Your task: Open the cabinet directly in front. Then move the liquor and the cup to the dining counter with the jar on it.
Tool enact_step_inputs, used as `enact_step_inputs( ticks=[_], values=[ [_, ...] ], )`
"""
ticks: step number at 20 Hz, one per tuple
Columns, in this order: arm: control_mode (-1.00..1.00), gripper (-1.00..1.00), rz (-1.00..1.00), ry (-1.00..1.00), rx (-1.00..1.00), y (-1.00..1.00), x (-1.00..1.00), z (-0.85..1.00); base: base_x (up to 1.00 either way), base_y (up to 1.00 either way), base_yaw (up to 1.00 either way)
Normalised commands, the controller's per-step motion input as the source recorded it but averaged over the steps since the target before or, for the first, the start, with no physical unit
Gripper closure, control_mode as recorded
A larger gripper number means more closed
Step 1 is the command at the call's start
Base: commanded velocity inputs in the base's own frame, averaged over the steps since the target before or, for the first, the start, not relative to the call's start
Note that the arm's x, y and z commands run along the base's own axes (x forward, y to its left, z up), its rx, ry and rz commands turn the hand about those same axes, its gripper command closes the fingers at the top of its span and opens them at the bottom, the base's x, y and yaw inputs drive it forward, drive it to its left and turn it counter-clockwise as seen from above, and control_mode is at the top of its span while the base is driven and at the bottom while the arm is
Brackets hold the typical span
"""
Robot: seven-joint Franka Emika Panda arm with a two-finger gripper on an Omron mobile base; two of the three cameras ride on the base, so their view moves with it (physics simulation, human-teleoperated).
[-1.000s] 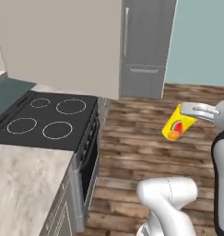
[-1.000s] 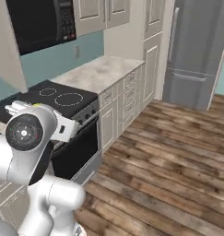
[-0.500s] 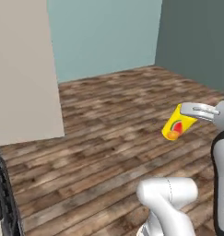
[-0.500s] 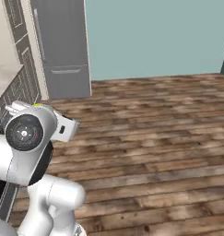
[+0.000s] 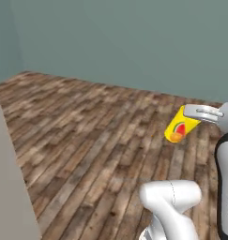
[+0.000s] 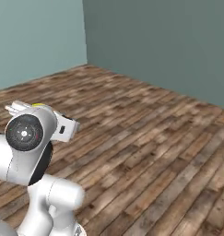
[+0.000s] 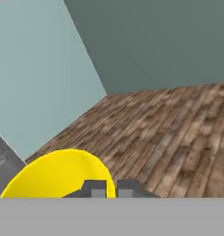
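Observation:
The yellow cup (image 5: 179, 127) with its red-orange mark hangs tilted in the air above the floor, at the right of the left base view. My gripper (image 5: 191, 112) is shut on its rim. In the hand view the cup's yellow rim (image 7: 58, 174) runs between the two fingertips, where the gripper (image 7: 107, 189) stands closed. A sliver of the cup (image 6: 38, 105) peeks over the wrist in the right base view. The cabinet, the liquor, the dining counter and the jar are out of view.
Wood plank floor (image 5: 87, 140) stretches ahead to teal walls (image 6: 155, 41) that meet in a corner. A beige panel edge (image 5: 7, 187) stands at the near left of the left base view.
The whole picture has swung: the stove, counter and fridge have left both base views and bare floor and walls have come in. The cup stays in the gripper as before.

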Motion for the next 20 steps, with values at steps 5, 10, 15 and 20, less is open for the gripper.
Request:
enact_step_inputs(
  ticks=[5, 10, 15, 20],
  values=[
    [1.00, 1.00, 0.00, 0.00, 0.00, 0.00, 0.00, 0.00, 0.23, 0.13, -0.99],
    [1.00, 1.00, 0.00, 0.00, 0.00, 0.00, 0.00, 0.00, 0.57, 0.39, -0.82],
    [1.00, 1.00, 0.00, 0.00, 0.00, 0.00, 0.00, 0.00, 1.00, 0.92, -0.36],
    [1.00, 1.00, 0.00, 0.00, 0.00, 0.00, 0.00, 0.00, 1.00, 0.75, -0.28]
  ],
)
